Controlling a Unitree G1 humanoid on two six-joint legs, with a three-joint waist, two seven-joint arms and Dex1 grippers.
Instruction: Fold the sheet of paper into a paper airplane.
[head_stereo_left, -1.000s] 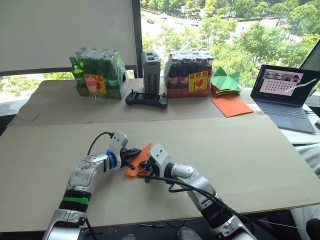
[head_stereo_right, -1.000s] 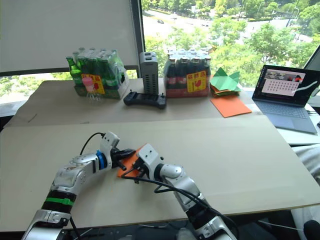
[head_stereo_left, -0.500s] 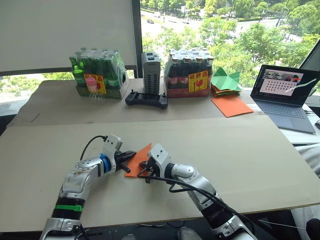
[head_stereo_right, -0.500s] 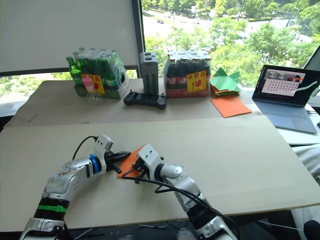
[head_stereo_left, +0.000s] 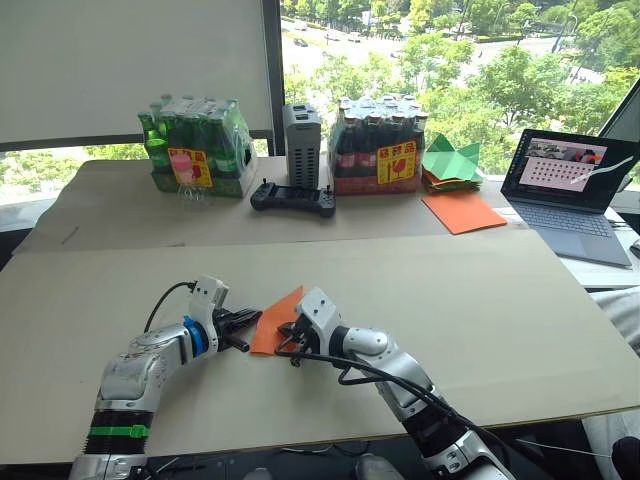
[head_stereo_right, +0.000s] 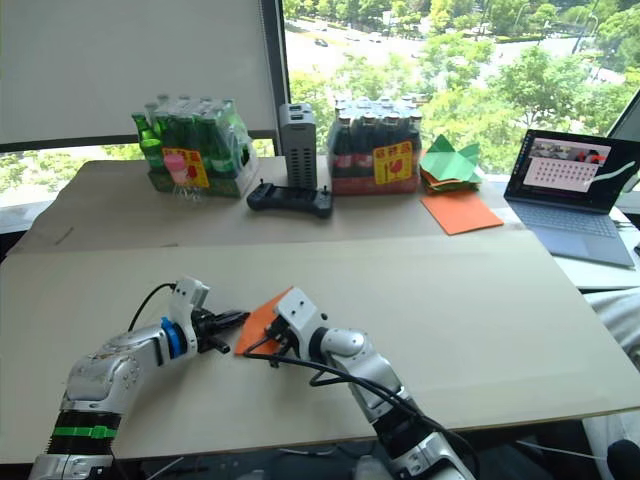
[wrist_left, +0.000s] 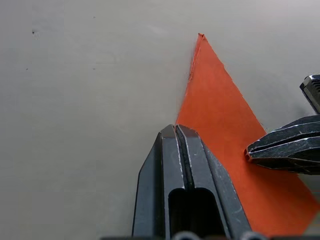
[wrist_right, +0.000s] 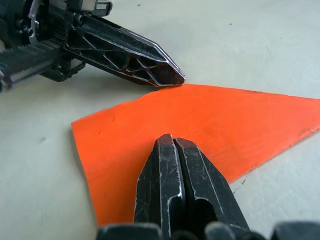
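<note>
The sheet of paper (head_stereo_left: 277, 314) lies flat on the tan table as a bright-orange pointed triangle, its tip toward the far side (wrist_left: 201, 37). My left gripper (wrist_left: 175, 130) is shut, and its joined fingertips rest at the paper's left edge (wrist_right: 175, 77). From the near right side, my right gripper (wrist_right: 172, 141) is also shut, its tips pressed down on top of the paper near its wide end. Nothing is held between either pair of fingers. The paper airplane is not formed; the paper shows as a flat wedge.
Along the far edge stand a pack of green bottles (head_stereo_left: 195, 145), a grey box (head_stereo_left: 302, 130), a black controller (head_stereo_left: 292, 198) and a pack of dark bottles (head_stereo_left: 378, 145). Green paper shapes (head_stereo_left: 450, 162), a larger orange sheet (head_stereo_left: 462, 211) and a laptop (head_stereo_left: 570, 185) sit far right.
My left arm has drawn back to the left, so its gripper has slid from over the paper to the paper's left edge. The right gripper and the paper have stayed put.
</note>
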